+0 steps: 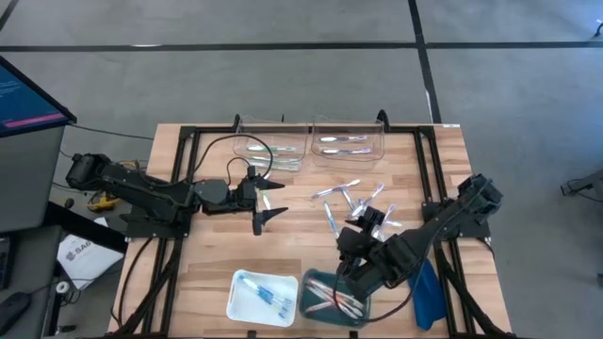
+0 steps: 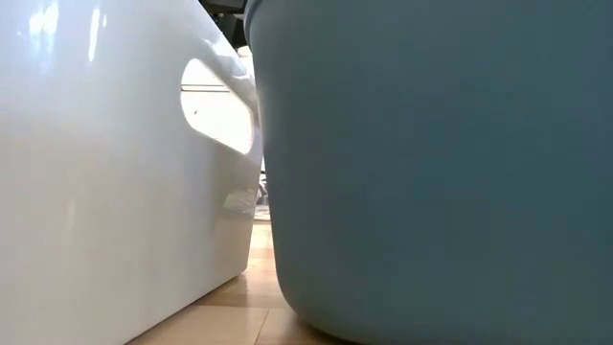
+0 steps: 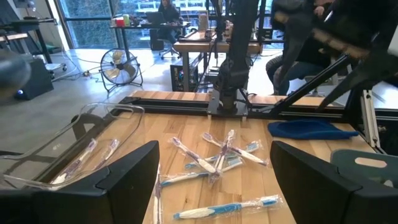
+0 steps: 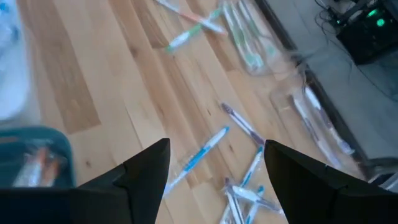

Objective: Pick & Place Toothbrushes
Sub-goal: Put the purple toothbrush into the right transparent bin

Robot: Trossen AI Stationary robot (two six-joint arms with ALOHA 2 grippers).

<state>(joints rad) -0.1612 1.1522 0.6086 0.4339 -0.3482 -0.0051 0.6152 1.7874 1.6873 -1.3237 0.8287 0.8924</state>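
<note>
In the low view the white bin (image 2: 105, 172) and teal bin (image 2: 431, 163) block nearly everything behind them. Toothbrushes (image 4: 249, 186) blur in the right wrist view, their colours hard to tell.

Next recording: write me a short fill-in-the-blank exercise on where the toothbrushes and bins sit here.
1. The loose toothbrushes lie on the bare ____.
2. The two clear trays stand at the table's ____ edge.
3. Beside the white bin stands a ____ bin.
4. Both tools, left tool and right tool, are ____.

Missing words: table; far; teal; open
</note>
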